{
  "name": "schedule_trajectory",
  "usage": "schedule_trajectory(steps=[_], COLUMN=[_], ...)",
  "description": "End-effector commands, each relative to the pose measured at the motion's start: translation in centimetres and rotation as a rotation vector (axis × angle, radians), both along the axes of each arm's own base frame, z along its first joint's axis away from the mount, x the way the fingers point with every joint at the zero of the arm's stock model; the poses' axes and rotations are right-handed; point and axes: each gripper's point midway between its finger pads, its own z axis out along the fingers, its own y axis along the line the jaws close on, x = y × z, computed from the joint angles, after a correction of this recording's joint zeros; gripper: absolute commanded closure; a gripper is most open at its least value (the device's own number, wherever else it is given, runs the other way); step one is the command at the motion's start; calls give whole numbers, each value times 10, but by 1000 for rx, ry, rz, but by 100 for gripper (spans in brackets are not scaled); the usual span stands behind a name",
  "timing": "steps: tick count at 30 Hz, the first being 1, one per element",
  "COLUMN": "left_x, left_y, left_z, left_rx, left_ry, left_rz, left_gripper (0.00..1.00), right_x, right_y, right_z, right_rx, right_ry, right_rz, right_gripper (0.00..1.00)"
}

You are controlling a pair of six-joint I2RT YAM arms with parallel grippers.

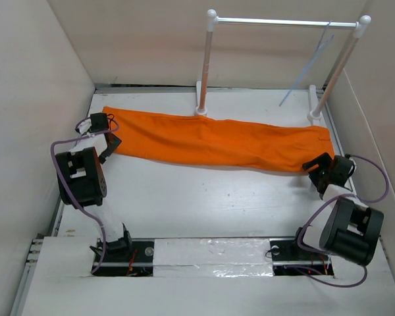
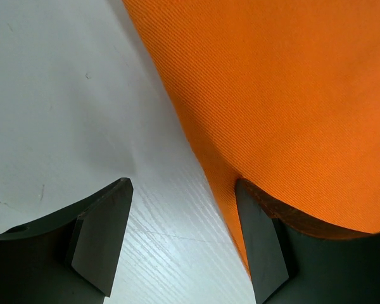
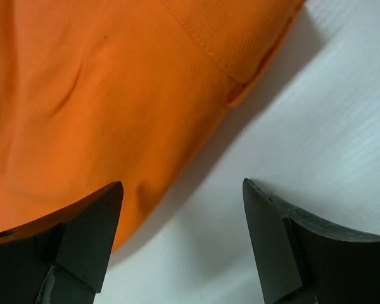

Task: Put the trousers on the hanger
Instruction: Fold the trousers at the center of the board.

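Trousers lie stretched left to right across the far table; we hold left gripper and right gripper, both spread apart, at either end, likely for lifting toward the hanger hanging far right.

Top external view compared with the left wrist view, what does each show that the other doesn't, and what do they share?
Only top external: the hanger hanging on the white rail stand, the trousers laid flat at full length, and the right end effector at their right end. Only left wrist: the cloth's weave up close, and the left end effector open with one of its fingers at the cloth's edge. Both: orange trousers on the white table.
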Motion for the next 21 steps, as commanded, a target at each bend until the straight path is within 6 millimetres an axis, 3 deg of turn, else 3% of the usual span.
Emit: schedule_trajectory(steps=[1, 3, 12, 13, 17, 19, 21], left_x=[1, 3, 16, 20, 20, 24, 24], left_y=[1, -1, -2, -3, -6, -5, -4], left_z=[-4, -6, -13, -14, -27, -25, -22], left_rx=[-15, -25, -43, -50, -71, -65, -56], left_ry=[-1, -3, -22, -38, -24, -36, -35], left_rz=[8, 2, 6, 3, 3, -6, -10], left_gripper=[36, 36, 40, 44, 84, 97, 100], right_x=[25, 33, 45, 47, 49, 50, 49], right_y=[-3, -4, -6, -3, -2, 0, 0], right_z=[13, 15, 8, 9, 8, 8, 7], right_rx=[36, 62, 109, 106, 100, 93, 84], right_ry=[-74, -88, -85, -88, -90, -89, -87], right_rz=[6, 0, -36, -25, -22, -15, -10], right_gripper=[20, 23, 63, 71, 86, 96, 100])
